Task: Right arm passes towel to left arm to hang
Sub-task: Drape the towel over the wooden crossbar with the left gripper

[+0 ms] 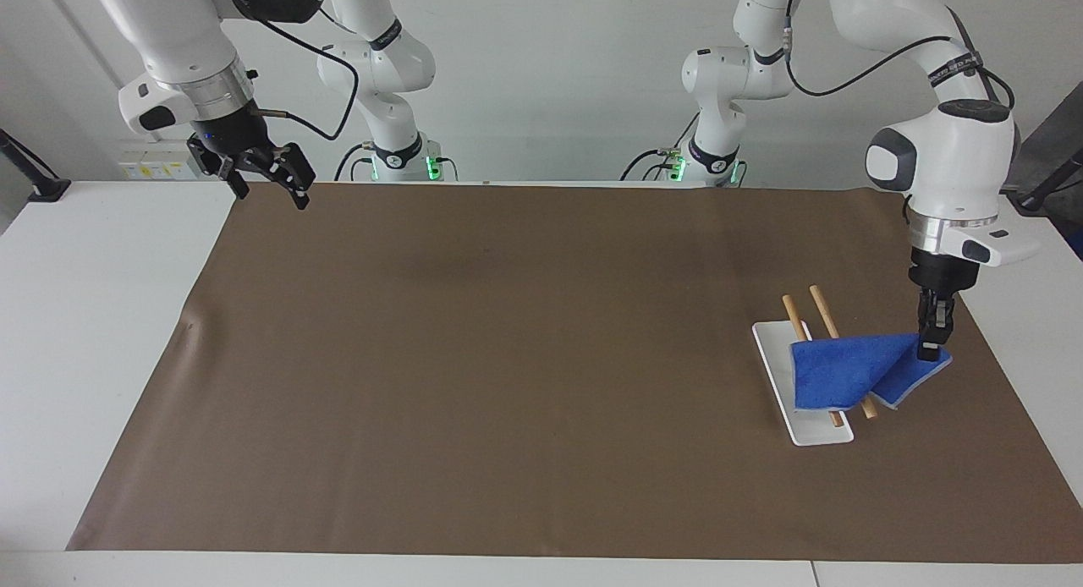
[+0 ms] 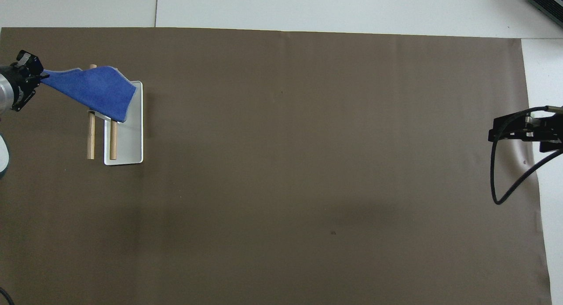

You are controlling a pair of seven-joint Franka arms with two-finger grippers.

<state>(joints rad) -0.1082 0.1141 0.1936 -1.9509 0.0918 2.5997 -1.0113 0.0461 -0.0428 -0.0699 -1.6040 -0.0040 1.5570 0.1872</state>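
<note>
No text, label, brand, number or sign can be read anywhere; the lettering on the arm bands is illegible.
</note>
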